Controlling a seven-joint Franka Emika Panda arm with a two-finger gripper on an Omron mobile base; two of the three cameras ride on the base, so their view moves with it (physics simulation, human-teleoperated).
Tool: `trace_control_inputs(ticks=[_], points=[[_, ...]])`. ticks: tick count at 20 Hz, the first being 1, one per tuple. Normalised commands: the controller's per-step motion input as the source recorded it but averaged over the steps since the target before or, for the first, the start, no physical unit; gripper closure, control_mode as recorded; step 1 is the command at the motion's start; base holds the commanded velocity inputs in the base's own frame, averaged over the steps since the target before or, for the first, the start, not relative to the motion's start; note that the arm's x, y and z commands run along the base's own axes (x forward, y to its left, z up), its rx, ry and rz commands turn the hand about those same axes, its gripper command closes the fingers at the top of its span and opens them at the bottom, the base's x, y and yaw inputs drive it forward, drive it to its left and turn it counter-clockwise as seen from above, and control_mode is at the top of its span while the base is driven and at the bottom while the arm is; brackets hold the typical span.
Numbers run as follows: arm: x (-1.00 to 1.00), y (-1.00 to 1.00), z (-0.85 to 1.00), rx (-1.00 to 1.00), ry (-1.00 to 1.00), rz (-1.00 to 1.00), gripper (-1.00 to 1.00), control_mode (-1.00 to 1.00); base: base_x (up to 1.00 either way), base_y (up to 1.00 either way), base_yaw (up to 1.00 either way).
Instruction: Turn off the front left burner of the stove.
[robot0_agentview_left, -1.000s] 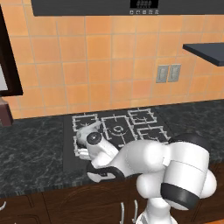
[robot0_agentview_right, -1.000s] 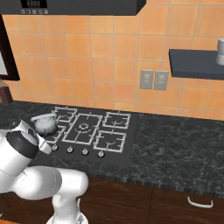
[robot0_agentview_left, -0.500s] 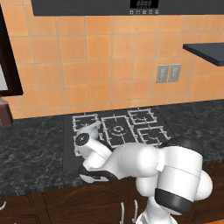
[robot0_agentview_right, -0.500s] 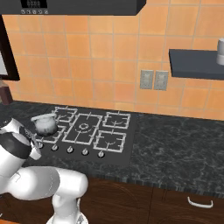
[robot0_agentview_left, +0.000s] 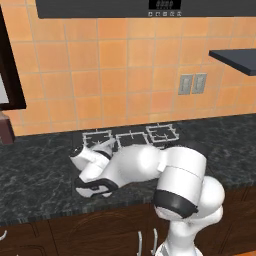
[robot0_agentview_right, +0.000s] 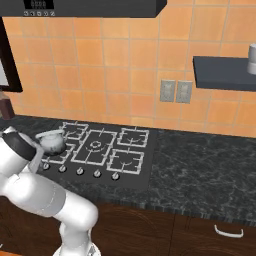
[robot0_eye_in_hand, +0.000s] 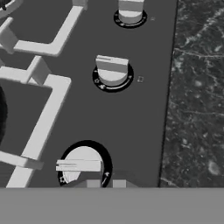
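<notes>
The stove is a black glass cooktop with pale-grey grates and a row of small silver knobs along its front. A grey kettle stands on the front left burner. My arm bends low over the stove's front left corner. In the hand view my gripper hovers just over one silver knob, its tips close together and barely showing. Two more knobs run up that view beside the grate bars.
Dark speckled counter flanks the stove on both sides. Two wall outlets and a dark shelf carrying a grey container are on the tiled wall at the right. A range hood hangs above.
My arm has swung lower and further left, bringing the hand down over the stove's front left corner and its knob row. The kettle has not moved.
</notes>
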Motion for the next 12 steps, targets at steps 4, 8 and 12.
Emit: trace_control_inputs(ticks=[4,8,12], points=[[-0.03,-0.17,0.00,0.03,-0.05,-0.42,1.00,-1.00,0.00,0.00,0.00],[-0.38,-0.08,0.04,0.02,-0.15,-0.35,1.00,-1.00,0.00,0.00,0.00],[-0.21,0.00,0.04,0.00,-0.04,-0.06,1.00,-1.00,0.00,0.00,0.00]])
